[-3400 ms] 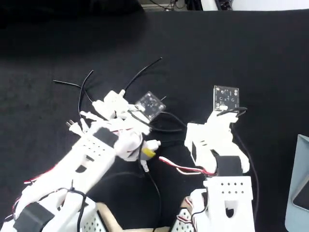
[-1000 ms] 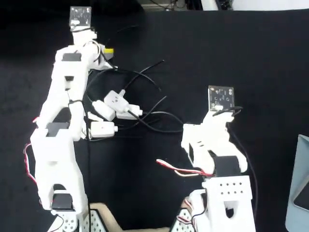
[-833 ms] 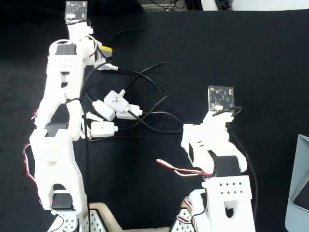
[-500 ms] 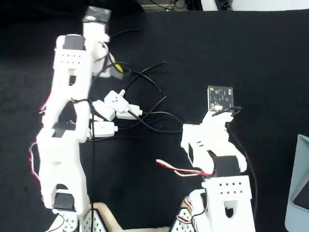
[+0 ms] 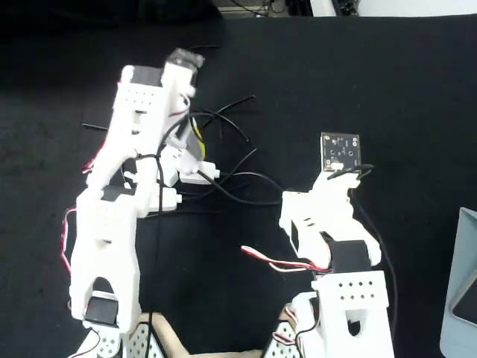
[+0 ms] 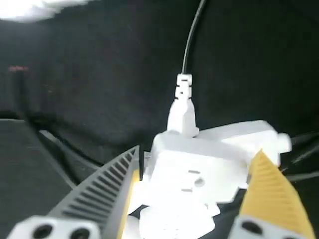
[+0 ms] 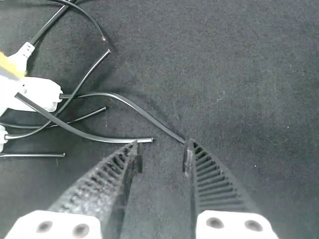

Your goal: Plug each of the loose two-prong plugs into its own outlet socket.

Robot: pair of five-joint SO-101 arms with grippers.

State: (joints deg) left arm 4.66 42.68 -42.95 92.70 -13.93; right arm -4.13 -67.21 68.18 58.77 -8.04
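Note:
Several white outlet blocks and plugs [image 5: 165, 200] lie tangled with black cables [image 5: 223, 112] on the black cloth, left of centre. My left gripper [image 5: 190, 149] hangs over this cluster. In the left wrist view it [image 6: 198, 153] is open, its grey and yellow fingers [image 6: 269, 191] straddling a white outlet block [image 6: 199, 177]. A white plug [image 6: 182, 112] with a black cable sits at that block's far edge. My right gripper [image 7: 160, 152] is open low over bare cloth, just behind two loose cable ends [image 7: 149, 140]. A white outlet block [image 7: 37, 97] lies farther off in that view.
A grey-blue object [image 5: 462, 298] stands at the table's right edge. The arms' bases and a wooden board [image 5: 171, 335] fill the near edge. Bare black cloth [image 5: 387, 82] stretches across the back and right.
My left arm has swung back from the far left corner to the cluster of outlets and plugs. The right arm has kept still.

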